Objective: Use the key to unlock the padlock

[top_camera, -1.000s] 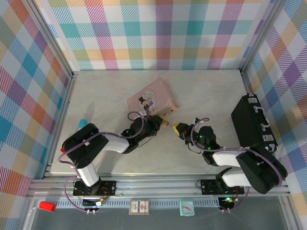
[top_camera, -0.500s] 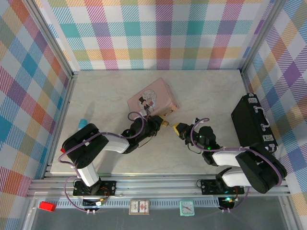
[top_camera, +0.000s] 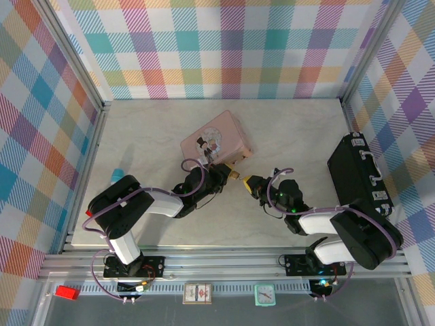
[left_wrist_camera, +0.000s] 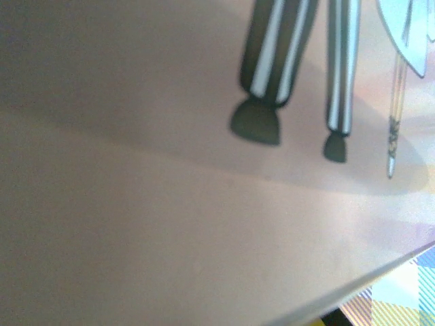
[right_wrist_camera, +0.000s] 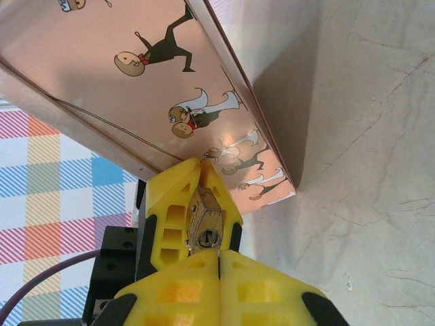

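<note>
The box (top_camera: 216, 141) is pink, printed with small cartoon couples in black suits and white gowns; 1 figure on its lid wears black-and-white striped trousers. Beside the box's corner, the padlock (right_wrist_camera: 206, 229) is brass-gold with a silvery keyhole. It sits between the bright yellow fingers (right_wrist_camera: 168, 204) of the left end effector (top_camera: 228, 172). The right end effector (right_wrist_camera: 219, 266), a little further from the box, has the same yellow on a black body. The surface (top_camera: 149, 136) under the box is pale beige with thin grey marble veins. Right of the box, the case (top_camera: 359, 173) is black with silvery clasps. The walls (top_camera: 224, 47) behind the box carry a pastel plaid of teal, pink, yellow, lilac and orange.
</note>
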You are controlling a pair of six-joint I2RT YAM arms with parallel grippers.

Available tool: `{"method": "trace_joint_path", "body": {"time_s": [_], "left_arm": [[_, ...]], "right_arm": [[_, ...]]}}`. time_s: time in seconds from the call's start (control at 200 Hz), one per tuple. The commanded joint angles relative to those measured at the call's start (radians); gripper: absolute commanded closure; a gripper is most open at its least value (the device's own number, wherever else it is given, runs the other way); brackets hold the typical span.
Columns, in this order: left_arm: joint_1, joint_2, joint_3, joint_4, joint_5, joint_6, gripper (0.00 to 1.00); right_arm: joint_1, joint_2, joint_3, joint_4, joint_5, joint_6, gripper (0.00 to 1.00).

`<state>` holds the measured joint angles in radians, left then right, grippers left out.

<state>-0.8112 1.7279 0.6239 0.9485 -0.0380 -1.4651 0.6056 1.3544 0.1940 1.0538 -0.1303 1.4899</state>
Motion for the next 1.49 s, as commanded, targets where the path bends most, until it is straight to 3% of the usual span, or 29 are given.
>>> {"method": "trace_joint_path", "body": {"time_s": [0.0, 0.525, 0.745, 0.915, 1.07, 1.325, 1.49], "left_arm": [[-0.027, -0.011, 0.014, 0.052, 0.055, -0.103, 0.95], [-0.042, -0.009, 0.046, 0.013, 0.122, -0.065, 0.95], [-0.043, -0.05, 0.055, -0.065, 0.126, -0.021, 0.95], [-0.042, -0.066, 0.072, -0.138, 0.146, 0.015, 0.95], [-0.043, -0.082, 0.088, -0.186, 0.16, 0.04, 0.95], [-0.042, -0.079, 0.106, -0.195, 0.178, 0.052, 0.95], [-0.042, -0.071, 0.112, -0.195, 0.185, 0.054, 0.95]], "right_arm": [[0.013, 0.009, 0.025, 0.041, -0.01, 0.014, 1.0], [0.011, 0.103, 0.099, 0.088, -0.115, -0.033, 1.0], [-0.014, 0.095, 0.133, -0.008, -0.179, -0.114, 1.0], [-0.049, 0.046, 0.181, -0.18, -0.243, -0.231, 0.86], [-0.087, -0.002, 0.189, -0.29, -0.261, -0.3, 0.83], [-0.123, -0.012, 0.2, -0.334, -0.273, -0.331, 0.86], [-0.135, 0.016, 0.212, -0.274, -0.323, -0.314, 0.87]]}}
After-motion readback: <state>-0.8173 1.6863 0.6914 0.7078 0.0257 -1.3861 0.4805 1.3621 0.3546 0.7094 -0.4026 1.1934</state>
